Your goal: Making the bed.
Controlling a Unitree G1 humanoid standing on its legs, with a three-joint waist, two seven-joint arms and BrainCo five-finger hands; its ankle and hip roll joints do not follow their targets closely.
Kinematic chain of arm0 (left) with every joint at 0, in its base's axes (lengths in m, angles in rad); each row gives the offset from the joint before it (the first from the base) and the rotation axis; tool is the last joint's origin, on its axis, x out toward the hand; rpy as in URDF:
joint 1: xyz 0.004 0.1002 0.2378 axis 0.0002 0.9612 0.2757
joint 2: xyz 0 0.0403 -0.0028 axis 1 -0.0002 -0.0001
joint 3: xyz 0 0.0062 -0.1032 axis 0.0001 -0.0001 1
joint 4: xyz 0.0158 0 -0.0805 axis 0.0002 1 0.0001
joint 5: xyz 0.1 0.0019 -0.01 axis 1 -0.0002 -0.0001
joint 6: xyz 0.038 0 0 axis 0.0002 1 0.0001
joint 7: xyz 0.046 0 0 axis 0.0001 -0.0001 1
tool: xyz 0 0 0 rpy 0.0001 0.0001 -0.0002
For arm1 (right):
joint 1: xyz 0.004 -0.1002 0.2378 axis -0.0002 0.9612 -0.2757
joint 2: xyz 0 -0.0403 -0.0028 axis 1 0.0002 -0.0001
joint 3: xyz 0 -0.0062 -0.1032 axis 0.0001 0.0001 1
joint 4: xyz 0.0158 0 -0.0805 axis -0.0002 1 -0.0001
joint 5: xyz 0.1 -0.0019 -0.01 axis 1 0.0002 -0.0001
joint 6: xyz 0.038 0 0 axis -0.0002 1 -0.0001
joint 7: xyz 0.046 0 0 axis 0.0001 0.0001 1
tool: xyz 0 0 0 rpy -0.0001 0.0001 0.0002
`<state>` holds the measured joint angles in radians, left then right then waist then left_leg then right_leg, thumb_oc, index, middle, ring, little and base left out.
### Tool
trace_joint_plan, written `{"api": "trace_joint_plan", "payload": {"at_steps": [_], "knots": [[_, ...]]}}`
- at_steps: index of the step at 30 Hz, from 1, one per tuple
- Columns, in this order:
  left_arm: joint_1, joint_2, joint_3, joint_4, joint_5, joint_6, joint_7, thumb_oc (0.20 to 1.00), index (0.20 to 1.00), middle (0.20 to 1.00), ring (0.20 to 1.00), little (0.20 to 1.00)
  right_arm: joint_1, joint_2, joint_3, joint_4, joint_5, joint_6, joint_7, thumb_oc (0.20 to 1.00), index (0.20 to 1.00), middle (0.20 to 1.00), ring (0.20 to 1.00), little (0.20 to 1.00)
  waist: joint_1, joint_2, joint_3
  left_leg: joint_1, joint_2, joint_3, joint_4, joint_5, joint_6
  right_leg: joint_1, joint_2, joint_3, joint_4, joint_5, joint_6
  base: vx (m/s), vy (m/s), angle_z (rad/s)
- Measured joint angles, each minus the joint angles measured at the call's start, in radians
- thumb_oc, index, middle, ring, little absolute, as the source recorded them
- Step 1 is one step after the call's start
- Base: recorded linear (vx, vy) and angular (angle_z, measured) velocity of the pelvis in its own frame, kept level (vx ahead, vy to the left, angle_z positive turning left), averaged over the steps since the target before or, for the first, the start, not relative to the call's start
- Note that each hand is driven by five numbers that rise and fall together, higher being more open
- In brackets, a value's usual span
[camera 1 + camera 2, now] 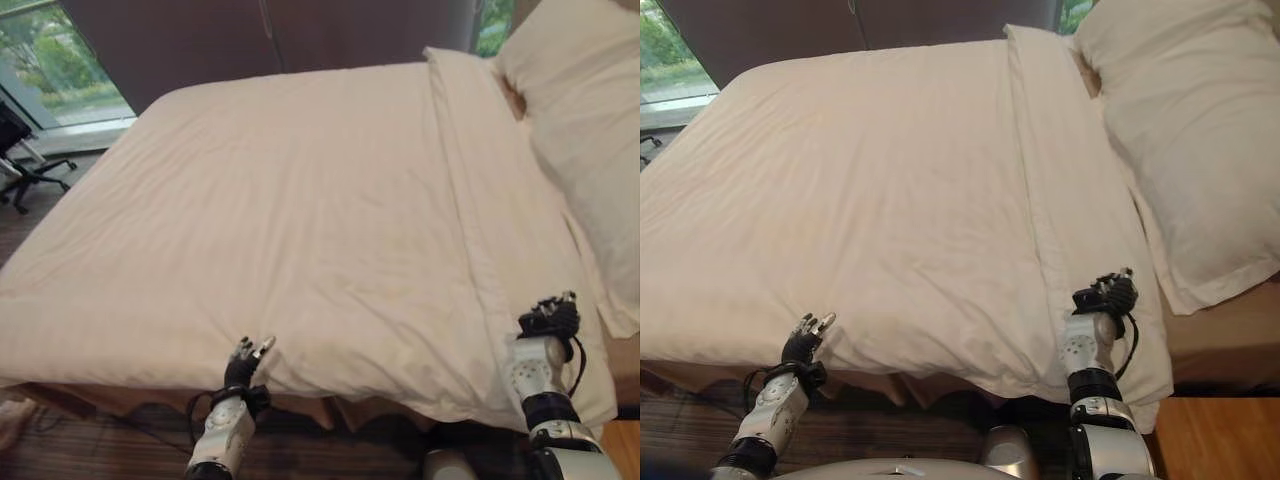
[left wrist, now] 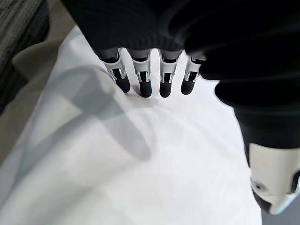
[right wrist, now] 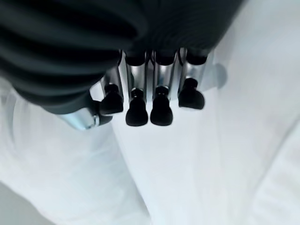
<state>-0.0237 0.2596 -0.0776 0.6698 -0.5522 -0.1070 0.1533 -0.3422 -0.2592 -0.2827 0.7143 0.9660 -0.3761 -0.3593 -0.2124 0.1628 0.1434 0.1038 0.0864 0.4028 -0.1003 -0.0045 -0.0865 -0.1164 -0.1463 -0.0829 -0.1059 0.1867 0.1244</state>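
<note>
A cream duvet (image 1: pixel 300 200) lies spread over the bed, with soft creases near the middle. Its turned-back band (image 1: pixel 470 180) runs along the head end on the right. A large cream pillow (image 1: pixel 580 120) lies beyond that band. My left hand (image 1: pixel 243 365) hovers at the duvet's near edge, open, its fingers (image 2: pixel 145 79) straight above the cloth and the thumb apart. My right hand (image 1: pixel 548 320) moves just above the band near the duvet's near right corner. Its fingers (image 3: pixel 145 103) are curled with the thumb close, and I see no cloth between them.
An office chair (image 1: pixel 20 150) stands by the window at the far left. The tan bed base (image 1: pixel 130 400) shows under the duvet's near edge. A wooden surface (image 1: pixel 1220 440) sits at the near right corner, beside the bed.
</note>
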Motion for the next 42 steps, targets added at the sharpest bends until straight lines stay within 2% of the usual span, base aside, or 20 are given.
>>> {"api": "trace_joint_plan", "payload": {"at_steps": [1,2,6,7,10,12,13,16,18,19,20,21,22,23,25,27,33,38,40,42], "knots": [[0.001,-0.006,0.005,0.012,-0.011,-0.001,-0.003,1.000,1.000,1.000,1.000,1.000,-0.006,-0.004,-0.004,0.000,0.008,-0.004,0.005,0.200,0.200,0.200,0.200,0.200,-0.006,0.000,0.009,0.000,-0.002,0.004,0.000,-0.002,0.002,-0.003,-0.001,0.004,0.000,0.001,0.002,0.03,0.073,-0.10],[-0.001,-0.016,0.009,0.018,-0.036,0.000,-0.001,1.000,1.000,1.000,1.000,1.000,-0.002,-0.006,-0.008,0.000,0.024,-0.005,0.021,0.200,0.200,0.200,0.200,0.200,-0.030,0.027,0.004,0.003,-0.005,0.009,0.000,-0.005,0.000,-0.004,0.000,0.011,0.000,0.000,0.003,0.03,0.046,-0.12],[-0.019,-0.020,0.030,0.020,-0.075,-0.002,0.008,1.000,1.000,1.000,1.000,1.000,0.025,0.017,-0.020,0.004,0.049,-0.004,0.063,0.200,0.200,0.200,0.200,0.200,-0.051,0.020,0.010,0.021,-0.005,0.031,0.000,-0.013,-0.010,-0.005,0.011,0.034,0.000,0.000,0.002,0.07,-0.008,-0.18],[-0.021,-0.016,0.049,0.020,-0.075,-0.002,0.019,1.000,1.000,1.000,1.000,1.000,0.061,0.035,-0.039,0.012,0.061,-0.001,0.090,0.200,0.200,0.200,0.200,0.200,-0.073,0.006,0.006,0.032,-0.002,0.039,0.000,-0.016,-0.013,0.000,0.015,0.038,0.000,-0.003,-0.001,0.04,-0.059,-0.20],[-0.022,-0.010,0.068,0.033,-0.075,-0.002,0.028,1.000,1.000,1.000,1.000,1.000,0.090,0.042,-0.075,0.068,0.076,0.008,0.099,0.200,0.200,0.200,0.200,0.200,-0.086,-0.021,0.000,0.046,0.002,0.056,0.000,-0.021,-0.012,0.010,0.015,0.051,0.000,-0.003,-0.001,0.02,-0.013,-0.18],[-0.020,-0.001,0.069,0.035,-0.075,-0.007,0.034,1.000,1.000,1.000,1.000,1.000,0.187,0.031,-0.163,0.210,0.115,0.046,0.066,0.200,0.200,0.200,0.200,0.200,-0.091,-0.054,-0.004,0.055,0.001,0.064,0.000,-0.022,-0.012,0.010,0.020,0.058,0.000,-0.004,-0.001,0.02,-0.015,-0.07],[-0.023,-0.008,0.062,0.034,-0.076,-0.008,0.037,1.000,1.000,1.000,1.000,1.000,0.306,0.036,-0.195,0.266,0.115,0.080,0.061,0.200,0.200,0.200,0.200,0.200,-0.094,-0.066,-0.004,0.068,-0.001,0.060,0.001,-0.024,-0.012,0.023,0.022,0.058,0.001,-0.003,0.000,0.00,0.000,0.00],[-0.008,-0.007,0.063,0.035,-0.076,-0.011,0.044,1.000,1.000,1.000,1.000,1.000,0.471,0.054,-0.219,0.323,0.114,0.113,0.050,0.200,0.200,0.200,0.200,0.200,-0.120,-0.106,-0.008,0.091,-0.001,0.073,0.000,-0.039,-0.006,0.041,0.020,0.065,0.000,-0.009,0.004,-0.01,0.003,-0.10],[-0.005,0.032,0.065,0.040,-0.075,-0.012,0.059,1.000,1.000,1.000,1.000,1.000,0.528,0.073,-0.198,0.325,0.108,0.135,0.048,0.200,0.200,0.200,0.200,0.200,-0.141,-0.157,-0.038,0.091,0.000,0.080,-0.001,-0.042,-0.005,0.039,0.016,0.076,0.001,-0.013,0.010,-0.01,-0.004,-0.12],[0.007,0.045,0.066,0.040,-0.075,-0.013,0.060,1.000,1.000,1.000,1.000,1.000,0.540,0.077,-0.168,0.324,0.092,0.153,0.047,0.250,0.250,0.250,0.250,0.250,-0.136,-0.193,-0.076,0.083,0.008,0.082,-0.001,-0.040,-0.002,0.037,0.020,0.069,0.004,-0.016,0.014,-0.04,0.001,0.07],[0.014,0.049,0.063,0.039,-0.075,-0.014,0.060,1.000,1.000,1.000,1.000,1.000,0.538,0.077,-0.153,0.320,0.090,0.156,0.047,1.000,1.000,1.000,1.000,1.000,-0.135,-0.200,-0.103,0.080,0.009,0.079,-0.001,-0.038,-0.001,0.037,0.020,0.061,0.004,-0.016,0.014,-0.04,0.001,0.13],[0.020,0.049,0.063,0.036,-0.075,-0.015,0.060,1.000,1.000,1.000,1.000,1.000,0.534,0.075,-0.135,0.308,0.072,0.158,0.046,1.000,1.000,1.000,1.000,1.000,-0.134,-0.216,-0.111,0.080,0.008,0.074,-0.001,-0.037,0.000,0.039,0.021,0.060,0.001,-0.016,0.014,-0.04,-0.003,0.14],[0.028,0.056,0.062,0.016,-0.075,-0.013,0.061,1.000,1.000,1.000,1.000,1.000,0.549,0.075,-0.088,0.216,0.013,0.172,0.035,1.000,1.000,1.000,1.000,1.000,-0.131,-0.217,-0.119,0.089,0.007,0.067,0.000,-0.032,0.004,0.049,0.020,0.059,0.002,-0.016,0.013,-0.02,0.013,0.14],[0.037,0.051,0.053,0.001,-0.074,-0.010,0.062,1.000,1.000,1.000,1.000,1.000,0.566,0.061,-0.009,0.065,-0.106,0.179,0.039,1.000,1.000,1.000,1.000,1.000,-0.135,-0.229,-0.123,0.098,0.005,0.061,0.000,-0.029,0.008,0.060,0.017,0.060,0.001,-0.015,0.014,-0.03,0.014,0.09],[0.039,0.047,0.044,0.001,-0.073,-0.002,0.062,1.000,1.000,1.000,1.000,1.000,0.548,0.055,0.023,-0.017,-0.187,0.184,0.041,1.000,1.000,1.000,1.000,1.000,-0.136,-0.249,-0.120,0.107,0.001,0.061,0.000,-0.030,0.007,0.071,0.014,0.061,0.001,-0.015,0.014,-0.01,0.007,0.03],[0.039,0.038,0.034,-0.004,-0.069,0.007,0.061,1.000,1.000,1.000,1.000,1.000,0.539,0.044,0.047,-0.164,-0.309,0.195,0.029,1.000,1.000,1.000,1.000,1.000,-0.136,-0.246,-0.129,0.110,-0.003,0.059,0.000,-0.030,0.007,0.076,0.007,0.060,0.001,-0.016,0.014,-0.03,0.008,0.07],[0.098,0.018,0.027,-0.024,0.018,0.007,0.006,1.000,1.000,1.000,1.000,1.000,0.525,-0.032,0.061,-0.385,-0.626,0.220,-0.011,1.000,1.000,1.000,1.000,1.000,-0.110,-0.258,-0.136,0.107,-0.001,0.048,0.000,-0.030,0.007,0.084,0.008,0.048,0.001,-0.016,0.014,-0.03,0.003,0.06],[0.091,0.028,0.003,-0.037,0.126,0.011,-0.004,1.000,1.000,1.000,1.000,1.000,0.522,-0.046,0.066,-0.499,-0.757,0.224,-0.030,1.000,1.000,1.000,1.000,1.000,-0.103,-0.260,-0.136,0.093,0.000,0.034,0.000,-0.028,0.009,0.079,0.005,0.036,0.001,-0.016,0.014,-0.02,0.006,0.07],[0.104,0.039,0.002,-0.124,0.125,0.032,-0.006,1.000,1.000,1.000,1.000,1.000,0.520,-0.050,0.074,-0.556,-0.771,0.223,-0.030,1.000,1.000,1.000,1.000,1.000,-0.084,-0.266,-0.134,0.090,0.001,0.030,0.000,-0.027,0.010,0.070,0.006,0.035,0.001,-0.015,0.014,-0.01,-0.008,0.06],[0.108,0.046,0.007,-0.207,0.123,0.037,-0.007,1.000,1.000,1.000,1.000,1.000,0.499,-0.029,0.151,-0.570,-0.755,0.217,-0.006,1.000,1.000,1.000,1.000,1.000,-0.079,-0.277,-0.132,0.087,0.003,0.027,0.000,-0.024,0.012,0.072,0.007,0.033,0.001,-0.015,0.014,0.00,-0.002,0.02]]}}
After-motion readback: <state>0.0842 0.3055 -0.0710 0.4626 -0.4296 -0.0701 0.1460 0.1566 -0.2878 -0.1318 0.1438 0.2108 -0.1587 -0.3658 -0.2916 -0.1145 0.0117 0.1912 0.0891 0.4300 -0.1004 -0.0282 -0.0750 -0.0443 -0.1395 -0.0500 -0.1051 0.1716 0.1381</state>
